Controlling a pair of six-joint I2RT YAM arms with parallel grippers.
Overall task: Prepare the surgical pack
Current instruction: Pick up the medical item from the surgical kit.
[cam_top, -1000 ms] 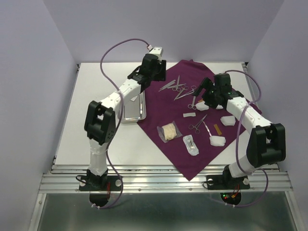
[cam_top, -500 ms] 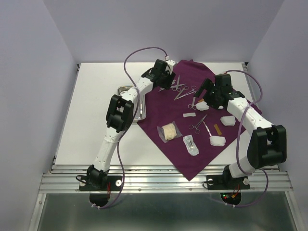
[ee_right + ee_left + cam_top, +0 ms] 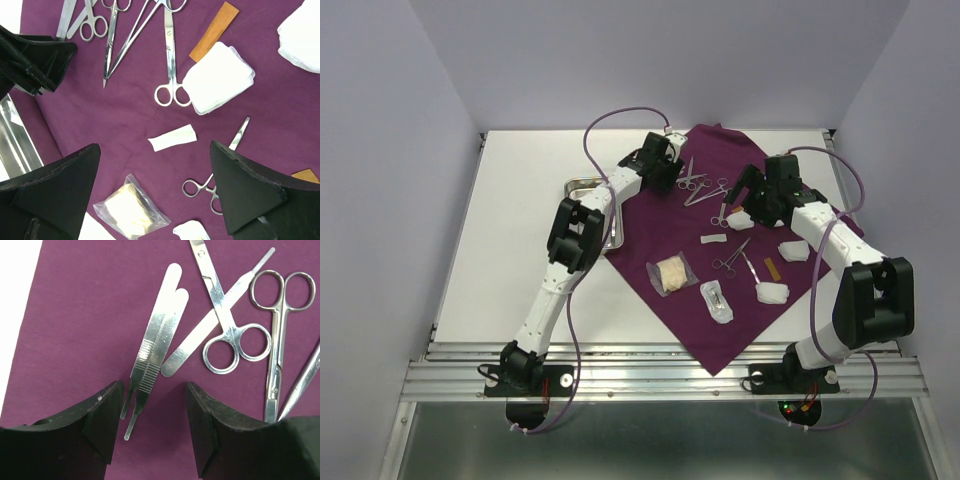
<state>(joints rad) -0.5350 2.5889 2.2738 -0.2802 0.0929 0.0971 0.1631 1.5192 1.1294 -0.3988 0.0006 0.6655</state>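
Note:
The plum-purple cloth [image 3: 720,330] lies as a diamond on the table, strewn with instruments. My left gripper [image 3: 155,390] hovers open low over the cloth's upper left part [image 3: 667,178]; the tips of the steel forceps [image 3: 155,345] lie between its fingers, untouched. Scissors [image 3: 225,335] and a second pair [image 3: 280,330] lie just beyond. My right gripper [image 3: 155,147] is wide open above a white strip [image 3: 172,137], holding nothing. A gauze pad [image 3: 217,77], a clear packet [image 3: 130,210] and ring-handled clamps [image 3: 210,182] surround it. The steel tray [image 3: 582,215] sits left of the cloth, partly under my left arm.
More gauze pads [image 3: 772,292] [image 3: 793,249] and a second clear packet [image 3: 717,300] lie on the cloth's right and near parts. An orange strip [image 3: 214,31] sits by the gauze. Bare white tabletop [image 3: 510,240] spreads to the left of the tray.
My left arm has moved a little farther in over the cloth, above the forceps and scissors. The right arm has stayed where it was, jaws unchanged.

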